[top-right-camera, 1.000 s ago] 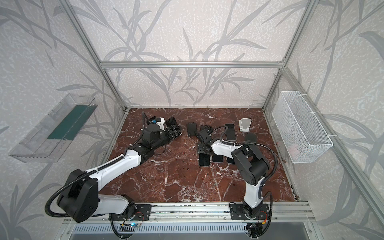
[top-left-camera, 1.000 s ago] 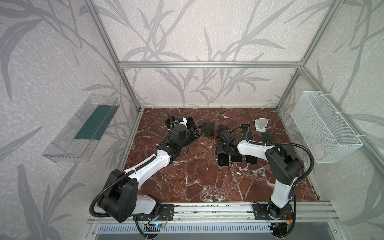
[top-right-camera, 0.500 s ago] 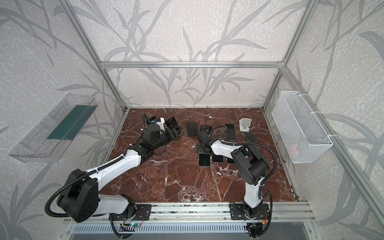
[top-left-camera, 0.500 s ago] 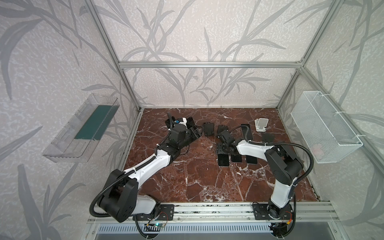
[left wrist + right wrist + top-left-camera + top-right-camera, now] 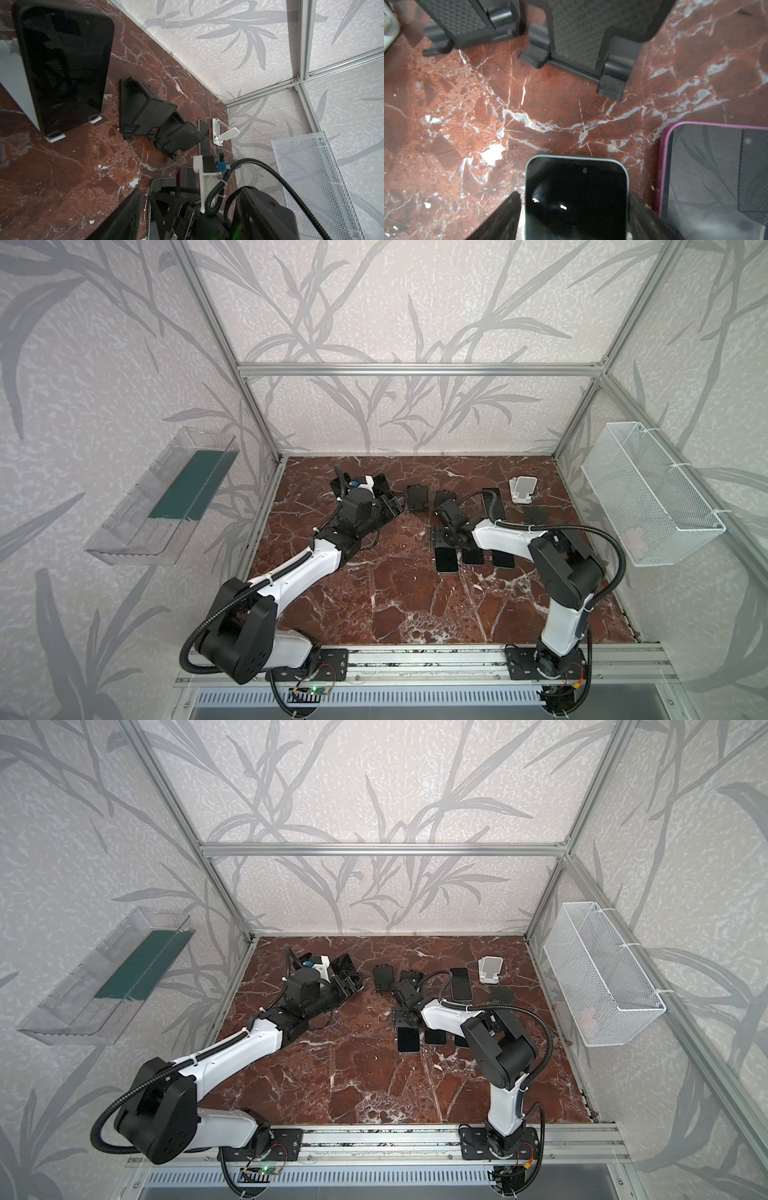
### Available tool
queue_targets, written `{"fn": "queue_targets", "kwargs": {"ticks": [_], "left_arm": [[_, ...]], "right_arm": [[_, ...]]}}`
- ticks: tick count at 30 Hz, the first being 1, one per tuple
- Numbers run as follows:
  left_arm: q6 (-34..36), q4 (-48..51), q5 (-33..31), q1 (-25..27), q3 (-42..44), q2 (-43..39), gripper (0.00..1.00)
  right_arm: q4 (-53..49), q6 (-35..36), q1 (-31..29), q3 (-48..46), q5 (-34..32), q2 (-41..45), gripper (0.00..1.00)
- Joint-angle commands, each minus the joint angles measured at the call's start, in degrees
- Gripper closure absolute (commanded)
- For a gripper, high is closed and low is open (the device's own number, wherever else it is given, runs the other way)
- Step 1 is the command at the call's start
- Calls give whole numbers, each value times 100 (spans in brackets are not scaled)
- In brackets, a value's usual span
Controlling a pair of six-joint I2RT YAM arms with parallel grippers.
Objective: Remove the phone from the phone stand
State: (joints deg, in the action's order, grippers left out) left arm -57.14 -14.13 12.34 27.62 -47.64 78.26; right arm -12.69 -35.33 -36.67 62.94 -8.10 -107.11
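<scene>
Left wrist view: the black phone (image 5: 62, 68) leans on its white stand (image 5: 54, 137) toward the bench's (image 5: 62, 176) far left corner, with an empty black stand (image 5: 145, 110) just beside it. The left gripper (image 5: 390, 506) is nearby, but I cannot tell its jaw width. The right gripper (image 5: 574, 199) straddles a flat pale-edged phone (image 5: 576, 176), perhaps pinching it; a purple-cased phone (image 5: 716, 176) lies alongside.

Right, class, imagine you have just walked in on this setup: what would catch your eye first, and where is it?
The white-and-black left arm and right arm reach over a red-brown marble tabletop towards its far half. Dark flat phones lie in a row by the right arm's wrist. In the left wrist view, a black phone stands propped on a white phone stand.
</scene>
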Motion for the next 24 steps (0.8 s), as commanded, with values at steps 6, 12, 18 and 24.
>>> {"fn": "queue_targets", "kwargs": {"ticks": [6,12,18,24], "left_arm": [[8,-72,-7,-78,-122,-130,26],[240,-74,-465,-122,-19,-400,25],[765,288,-1003,-209,-98,-891,24],[1138,215,-1783,-350,91,-1630,21]], "right_arm": [[-234,25,-65,154,-75,102,20],[-599,687,-65,572,-462,876,20],[-502,1632,-70,728,-791,1924,16],[749,2069,-109,109,-5,2824,15]]}}
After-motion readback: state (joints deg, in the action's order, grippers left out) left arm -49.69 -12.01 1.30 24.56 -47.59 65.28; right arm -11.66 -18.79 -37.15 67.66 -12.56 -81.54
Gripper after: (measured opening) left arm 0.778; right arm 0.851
